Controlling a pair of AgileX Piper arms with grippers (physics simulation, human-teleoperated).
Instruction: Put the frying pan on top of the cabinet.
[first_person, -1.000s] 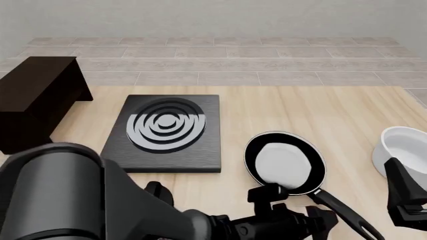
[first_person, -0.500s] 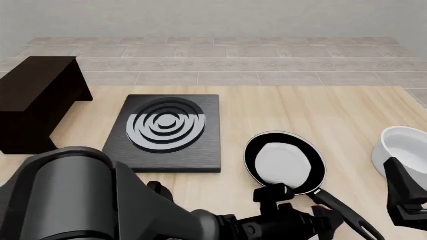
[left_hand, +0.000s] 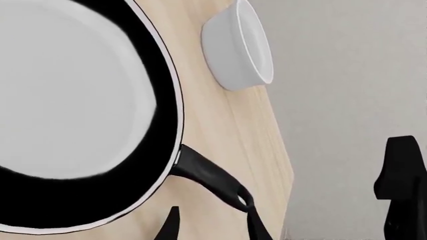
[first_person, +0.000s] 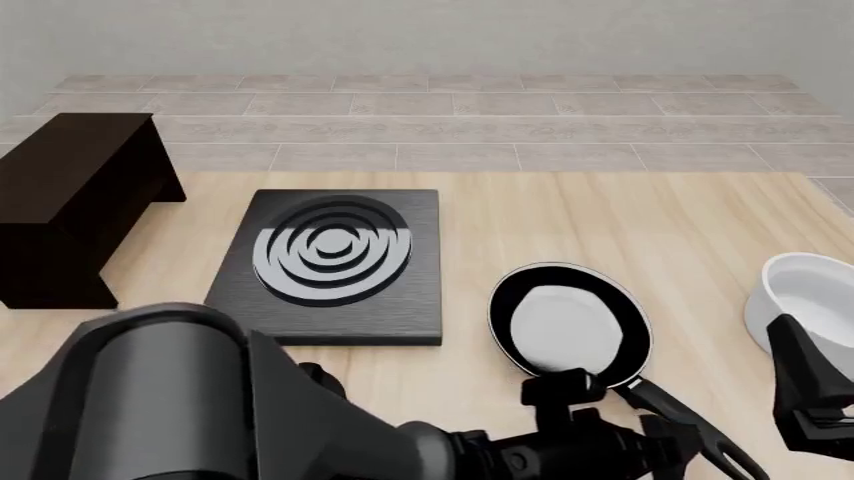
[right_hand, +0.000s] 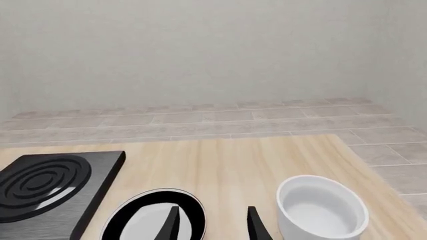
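The frying pan (first_person: 570, 325) lies flat on the table right of the stove, its long handle (first_person: 674, 405) pointing toward the near right. My left gripper (first_person: 638, 418) is open low over that handle. In the left wrist view the pan (left_hand: 73, 100) fills the left part of the frame, and the handle (left_hand: 207, 175) lies just beyond my spread fingertips (left_hand: 257, 227) without being gripped. The dark cabinet (first_person: 74, 200) stands at the far left with nothing on its flat top. My right gripper (first_person: 807, 395) is open and empty at the right edge, near the bowl. The right wrist view shows the pan (right_hand: 143, 222) below its fingers.
A black stove slab (first_person: 334, 265) with grey rings lies between the cabinet and the pan. A white bowl (first_person: 807, 295) stands at the right edge, close to the right gripper. It also shows in the left wrist view (left_hand: 240, 47) and the right wrist view (right_hand: 320, 212).
My left arm has moved right and a little forward, bringing its open gripper close to the pan's handle. The pan, bowl and right arm have not moved.
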